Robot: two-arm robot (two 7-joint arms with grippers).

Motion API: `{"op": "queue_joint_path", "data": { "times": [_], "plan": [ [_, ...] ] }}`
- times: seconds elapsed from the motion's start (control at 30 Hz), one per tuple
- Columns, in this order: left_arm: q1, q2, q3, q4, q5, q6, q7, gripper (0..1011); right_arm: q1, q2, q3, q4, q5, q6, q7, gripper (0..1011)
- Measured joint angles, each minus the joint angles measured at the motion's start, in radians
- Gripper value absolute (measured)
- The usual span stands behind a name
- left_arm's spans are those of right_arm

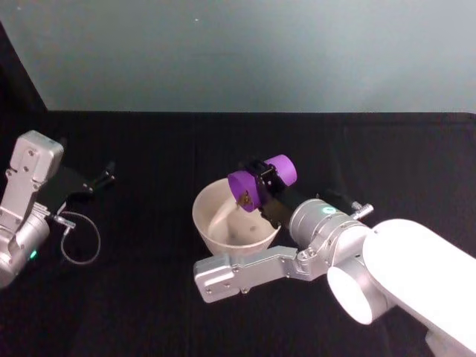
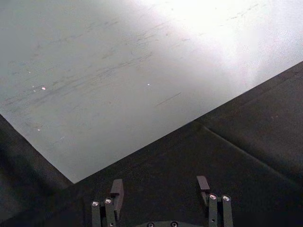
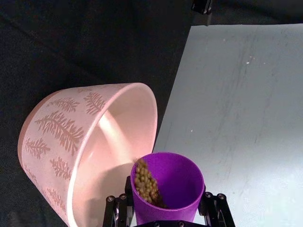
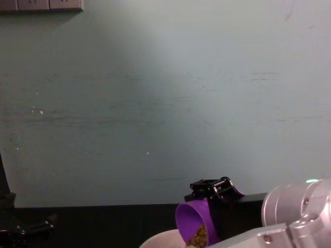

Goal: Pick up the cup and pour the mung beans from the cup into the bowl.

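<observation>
While the left gripper (image 1: pixel 102 179) rests off at the left of the black table (image 1: pixel 149 141), its fingers (image 2: pixel 117 190) spread well apart and holding nothing, the right gripper (image 1: pixel 264 182) is the one at work. Its fingers (image 3: pixel 120 211) are clamped on opposite sides of the cup (image 1: pixel 242 183), pressing against the purple wall about midway along it. The cup is held in the air and tipped far over onto its side, with its mouth facing down toward the bowl (image 1: pixel 204 223), just above the bowl's far right rim. Mung beans (image 3: pixel 147 182) are heaped against the lowest part of the cup's lip, right at the edge. The bowl stands upright on the table near the middle. It is pale pink, with a leafy sprig pattern on its outer wall.
</observation>
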Motion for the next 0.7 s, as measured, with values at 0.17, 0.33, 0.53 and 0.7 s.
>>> {"op": "queue_joint_path", "data": {
  "times": [0.17, 0.33, 0.53, 0.7],
  "plan": [
    [0.000, 0.000, 0.000, 0.000, 0.000, 0.000, 0.000, 1000, -0.001, -0.005, -0.001, 0.000, -0.023, -0.004, 0.008, 737],
    [0.000, 0.000, 0.000, 0.000, 0.000, 0.000, 0.000, 1000, -0.006, -0.011, 0.004, 0.000, -0.038, -0.010, 0.012, 736],
    [0.000, 0.000, 0.000, 0.000, 0.000, 0.000, 0.000, 1000, -0.014, -0.018, 0.013, 0.000, -0.053, -0.019, 0.018, 736],
    [0.000, 0.000, 0.000, 0.000, 0.000, 0.000, 0.000, 1000, -0.020, -0.023, 0.019, 0.000, -0.066, -0.027, 0.020, 736]
  ]
}}
